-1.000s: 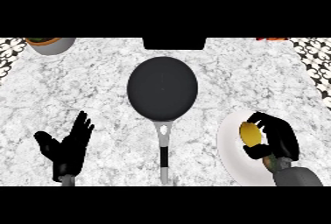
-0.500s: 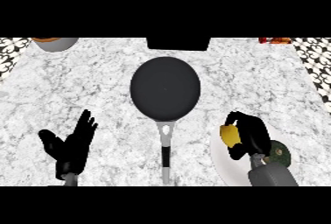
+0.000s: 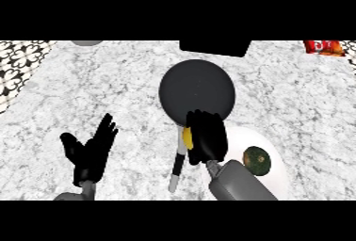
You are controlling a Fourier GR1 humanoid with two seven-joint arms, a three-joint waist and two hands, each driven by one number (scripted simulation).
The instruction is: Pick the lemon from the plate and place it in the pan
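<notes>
Dark round pan (image 3: pixel 197 89) on the white marbled table (image 3: pixel 292 94), handle (image 3: pixel 177 172) pointing toward the near edge. Right at the pan's near rim, where the handle joins: right robot hand (image 3: pixel 206 137), fingers curled round the lemon (image 3: pixel 187 137), holding it. Only a narrow yellow strip of the lemon on show, on the hand's left side (the rest hidden behind black fingers). Fingertips overlapping the pan's near rim; lemon itself over the top of the handle, not inside the pan's round. Cannot tell how high above the table. Grey forearm (image 3: pixel 240 182) running from that hand away from the pan, toward the lower edge. Near-right of the pan, partly behind the forearm: white plate (image 3: pixel 262 137), a dark green round fruit (image 3: pixel 256 160) lying on it. Near-left of the pan, well apart from it: left robot hand (image 3: pixel 90 151), open, fingers straight and up, holding nothing, resting. Just beyond the pan's far rim: a black block (image 3: pixel 214 47); further right of that, something red (image 3: pixel 322 47).
</notes>
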